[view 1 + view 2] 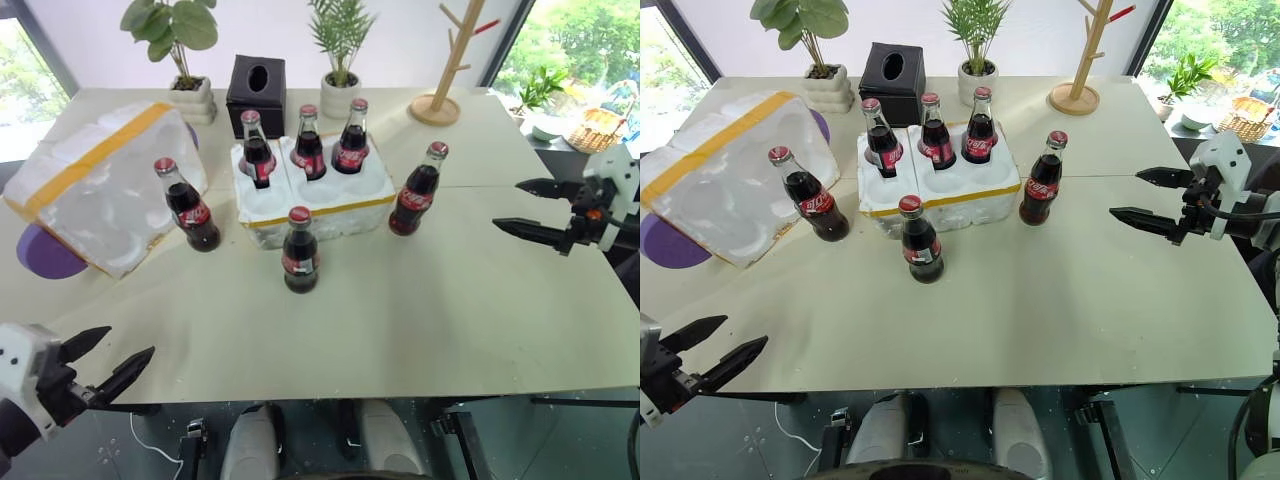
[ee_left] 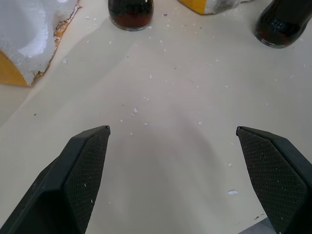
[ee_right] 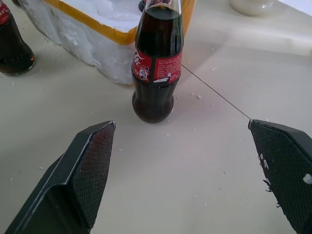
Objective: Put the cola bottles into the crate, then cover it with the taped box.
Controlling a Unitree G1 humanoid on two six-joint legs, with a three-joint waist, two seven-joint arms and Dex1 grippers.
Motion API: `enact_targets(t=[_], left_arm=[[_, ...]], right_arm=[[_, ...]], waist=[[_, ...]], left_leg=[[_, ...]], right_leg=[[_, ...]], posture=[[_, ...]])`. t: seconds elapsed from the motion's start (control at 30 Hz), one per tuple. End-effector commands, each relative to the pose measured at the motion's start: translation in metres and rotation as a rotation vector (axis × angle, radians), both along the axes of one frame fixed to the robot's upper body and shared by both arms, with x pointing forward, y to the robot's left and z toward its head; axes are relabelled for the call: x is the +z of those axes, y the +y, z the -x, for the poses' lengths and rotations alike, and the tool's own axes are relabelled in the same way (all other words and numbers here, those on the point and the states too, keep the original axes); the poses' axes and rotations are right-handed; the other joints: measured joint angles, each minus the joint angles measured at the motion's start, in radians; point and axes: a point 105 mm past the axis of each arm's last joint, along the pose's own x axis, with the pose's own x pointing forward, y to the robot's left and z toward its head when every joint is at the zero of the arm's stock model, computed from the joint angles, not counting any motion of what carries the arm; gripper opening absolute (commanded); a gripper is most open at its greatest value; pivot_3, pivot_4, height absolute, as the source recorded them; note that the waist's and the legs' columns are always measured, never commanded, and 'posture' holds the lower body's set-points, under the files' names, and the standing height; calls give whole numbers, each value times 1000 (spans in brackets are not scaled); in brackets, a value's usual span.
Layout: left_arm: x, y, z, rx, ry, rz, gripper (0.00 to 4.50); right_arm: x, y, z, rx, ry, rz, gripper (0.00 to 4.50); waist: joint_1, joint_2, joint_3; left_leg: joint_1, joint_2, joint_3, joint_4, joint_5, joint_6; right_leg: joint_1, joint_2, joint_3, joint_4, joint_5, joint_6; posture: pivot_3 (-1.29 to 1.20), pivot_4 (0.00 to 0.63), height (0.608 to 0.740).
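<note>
White styrofoam crate [image 1: 320,195] holds three cola bottles [image 1: 308,143] in back wells; front wells bare. Right gripper [image 1: 535,210] spread wide, empty, lined up on bottle at crate's right corner [image 1: 418,190], likely next pick. Left gripper [image 1: 110,362] spread, empty, low; front bottle [image 1: 300,252] ahead. Taped box [image 1: 100,185] waits tilted beyond left gripper, for covering last.

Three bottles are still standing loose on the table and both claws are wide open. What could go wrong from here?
1. The right gripper is open and aimed at the cola bottle right of the crate; a slightly off approach could tip that narrow bottle instead of gripping it.
2. The front bottle stands close before the crate, so reaching past it might knock it over.
3. The taped box lies tilted close to the left bottle; lifting either could disturb the other.
</note>
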Motion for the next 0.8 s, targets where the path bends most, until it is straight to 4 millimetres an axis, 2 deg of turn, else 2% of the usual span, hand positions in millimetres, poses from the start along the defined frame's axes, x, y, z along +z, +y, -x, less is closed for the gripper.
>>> enact_targets(t=[0.03, 0.37, 0.47, 0.53, 0.63, 0.8], left_arm=[[5, -2, 0, -1, -26, -14, 4353], [4, 6, -9, 38, -32, -27, 4353], [11, 7, -17, 45, -77, -14, 4353], [23, 5, -28, 50, -145, -12, 4353], [43, -1, -48, 50, -246, 4, 4353], [56, -7, -83, 39, -303, -22, 4353]], right_arm=[[9, 0, -1, 6, -41, 2, 4500], [8, 4, -4, -2, -37, -14, 4500], [11, 7, -1, 9, -8, -58, 4500], [22, 13, 6, 52, -21, -69, 4500], [49, 26, 18, 99, -57, -110, 4500], [85, 59, 52, 260, -40, -182, 4500]], waist=[[0, 0, 0], [0, 0, 0], [1, 0, 0], [3, 0, 0], [5, 1, 0], [6, 1, 0]], left_leg=[[0, 0, 0, 0, 0, 0], [0, 0, 0, 0, 0, 0], [0, 0, 0, 1, 0, 0], [0, 0, 0, 1, 0, 0], [0, 0, 0, 1, 0, 0], [0, 0, 0, 1, 0, 0]], right_leg=[[0, 0, 0, 0, 0, 0], [1, 0, 0, 0, 0, 0], [1, 0, 0, 0, 0, 0], [1, 0, 0, 0, 0, 0], [1, 0, 0, 1, 0, 0], [2, 0, 0, 2, 0, 0]], posture=[[0, 150, 740], [0, 150, 740], [0, 150, 740], [0, 150, 740], [0, 150, 740], [0, 150, 740]])
